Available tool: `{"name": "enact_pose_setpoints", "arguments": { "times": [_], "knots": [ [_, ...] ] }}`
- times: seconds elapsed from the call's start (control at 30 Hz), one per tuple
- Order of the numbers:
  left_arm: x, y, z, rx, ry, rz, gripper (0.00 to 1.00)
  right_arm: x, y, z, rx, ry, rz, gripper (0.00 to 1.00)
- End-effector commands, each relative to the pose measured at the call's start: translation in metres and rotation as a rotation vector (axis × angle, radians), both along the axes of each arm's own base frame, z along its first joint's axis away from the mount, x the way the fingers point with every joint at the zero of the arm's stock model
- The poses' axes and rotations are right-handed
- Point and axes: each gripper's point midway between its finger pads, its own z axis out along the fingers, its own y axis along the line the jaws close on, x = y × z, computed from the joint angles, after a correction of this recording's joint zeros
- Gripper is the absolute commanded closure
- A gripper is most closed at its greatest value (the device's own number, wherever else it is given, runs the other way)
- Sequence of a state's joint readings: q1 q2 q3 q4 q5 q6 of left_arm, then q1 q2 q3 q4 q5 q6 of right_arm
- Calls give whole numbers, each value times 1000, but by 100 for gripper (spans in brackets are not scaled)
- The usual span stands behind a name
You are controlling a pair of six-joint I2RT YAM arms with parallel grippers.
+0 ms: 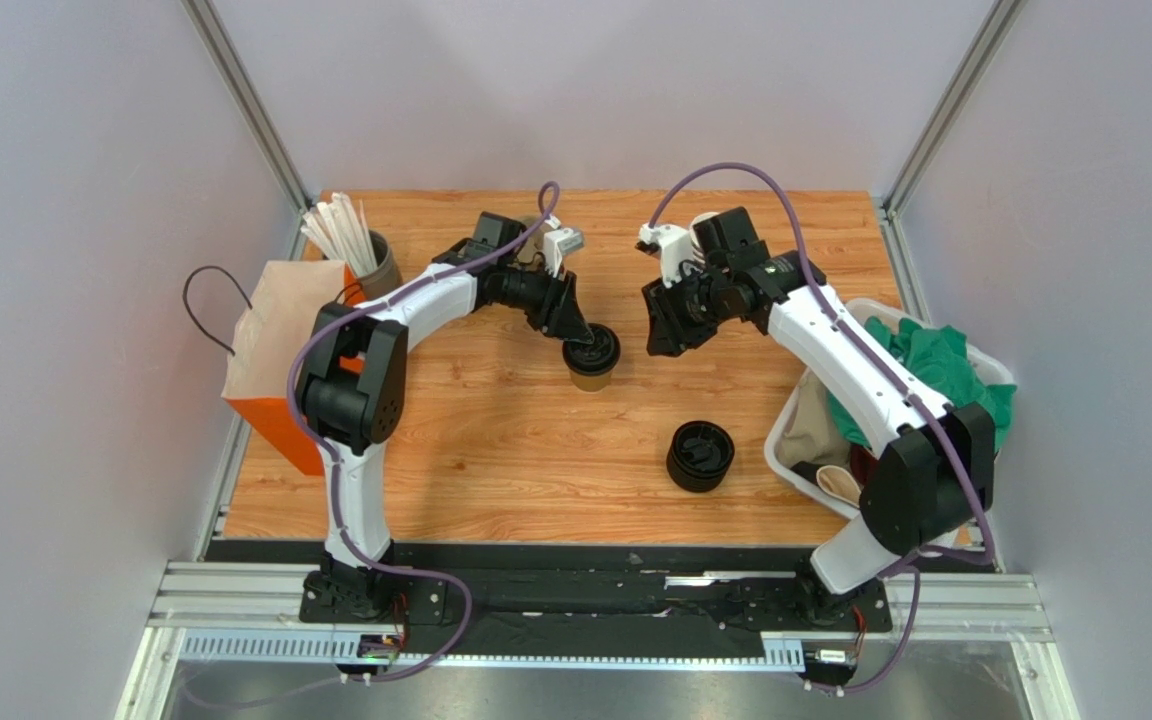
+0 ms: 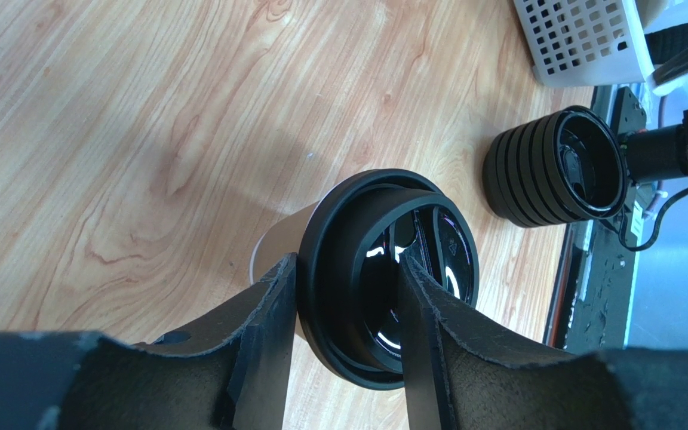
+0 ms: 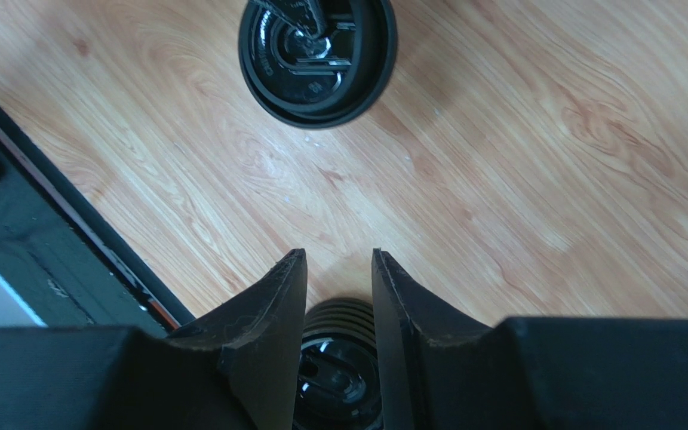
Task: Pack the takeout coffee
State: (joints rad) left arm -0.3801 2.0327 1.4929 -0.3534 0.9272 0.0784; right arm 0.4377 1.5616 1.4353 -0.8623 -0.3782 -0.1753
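Coffee [image 1: 593,360] stands upright mid-counter [image 1: 462,435], lid on. Left tool [image 2: 346,269] pinches the lid rim, one finger outside, one across the top; probably a lift grip for the bag [image 1: 289,338] at left. Right tool [image 3: 339,255] hangs narrow and empty, apart from the coffee.

takeout coffee [image 1: 593,354]: brown cup, black lid on, upright, table [image 1: 462,443] centre

Orange-toned wood-grain tabletop [image 1: 507,450]. Plain pale grey wall panels [image 1: 86,180] on three sides. Slim aluminium posts [image 1: 247,105] at both far corners. Soft, even light.
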Motion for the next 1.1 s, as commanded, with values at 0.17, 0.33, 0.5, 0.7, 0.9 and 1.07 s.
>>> {"name": "enact_pose_setpoints", "arguments": {
  "times": [0.17, 0.33, 0.5, 0.7, 0.9, 1.07],
  "knots": [
    [-12, 29, -61, 227, 90, 97, 54, 33, 40, -10, 222, 143, 25, 67],
    [-12, 30, -66, 227, 94, 103, 54, 41, 46, -35, 302, 282, 8, 67],
    [-12, 29, -69, 220, 98, 109, 53, 58, 42, -41, 366, 333, -12, 66],
    [-12, 28, -70, 220, 96, 112, 53, 71, 49, -52, 396, 368, -30, 66],
    [-11, 28, -71, 222, 95, 119, 53, 74, 54, -68, 390, 402, -38, 66],
    [-11, 28, -70, 218, 93, 119, 53, 77, 57, -72, 383, 400, -43, 66]
  ]
}}
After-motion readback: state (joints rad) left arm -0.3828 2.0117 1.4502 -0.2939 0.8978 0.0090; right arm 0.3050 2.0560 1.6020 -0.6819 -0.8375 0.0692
